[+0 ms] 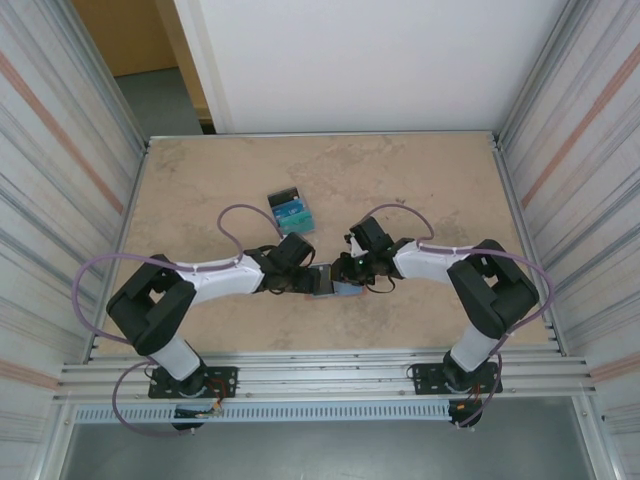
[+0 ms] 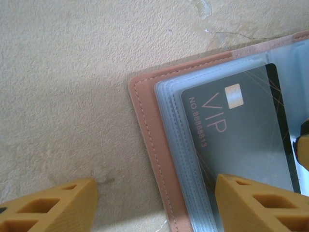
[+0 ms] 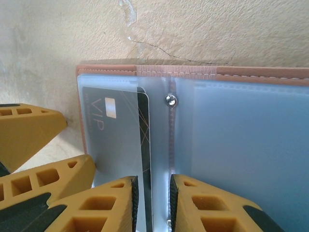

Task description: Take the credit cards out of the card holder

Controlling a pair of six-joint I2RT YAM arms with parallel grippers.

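Left hand (image 2: 154,193) is spread wide with nothing in it. One finger hangs over bare desk at the lower left of its wrist view, the other over the clear sleeves at the lower right. Right hand (image 3: 153,183) is squeezed to a narrow slit at the bottom of its view. It looks like it's pinching a sleeve leaf of the card holder (image 3: 193,72) beside the rivet (image 3: 170,100), though I can't swear to the contact.

The holder lies open and flat, dead centre of the overhead view between both hands. A dark VIP card (image 2: 241,140) sits in the sleeve on the left of the right wrist view.

My take: keep the right hand pinning the holder and close the left on the card's edge only. Then slide it out along the sleeve, not upward, or the whole thing tags along. I can't tell which side the sleeve opens.

Ribbed metal walls (image 1: 50,150) flank the sandy, mottled desk (image 1: 200,190). A fanned card pile (image 1: 292,211) lies above centre, well apart from the holder. A chip and hairline crack (image 3: 159,50) mark the surface just above the holder.
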